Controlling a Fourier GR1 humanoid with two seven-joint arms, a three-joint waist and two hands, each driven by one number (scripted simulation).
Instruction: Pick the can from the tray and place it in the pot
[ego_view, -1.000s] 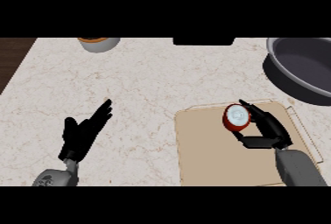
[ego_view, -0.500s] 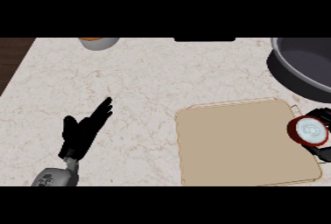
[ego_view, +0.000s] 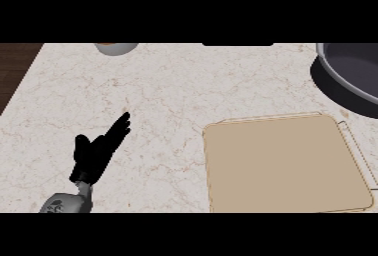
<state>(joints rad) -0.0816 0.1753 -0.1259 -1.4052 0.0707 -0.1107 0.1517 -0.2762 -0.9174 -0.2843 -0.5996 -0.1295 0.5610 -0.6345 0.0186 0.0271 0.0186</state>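
Resting near the counter's front-left part, the robot's black left hand (ego_view: 100, 152) comes in from the lower edge on its grey forearm (ego_view: 65, 202), fingers straight and held together, pointing up and to the right, thumb apart on the left; it holds nothing and lies flat over the white marbled stone counter (ego_view: 184, 85). No right hand shows in the head view, so its state cannot be told. Neither does any can appear: the flat beige rectangular tray (ego_view: 284, 165) near the counter's front-right corner shows only its bare bottom. At the counter's right edge the dark grey round metal pot (ego_view: 347, 75) is cut off by the view's side, its inside dark. At the back edge a small pale bowl (ego_view: 116, 47) is cut off too.
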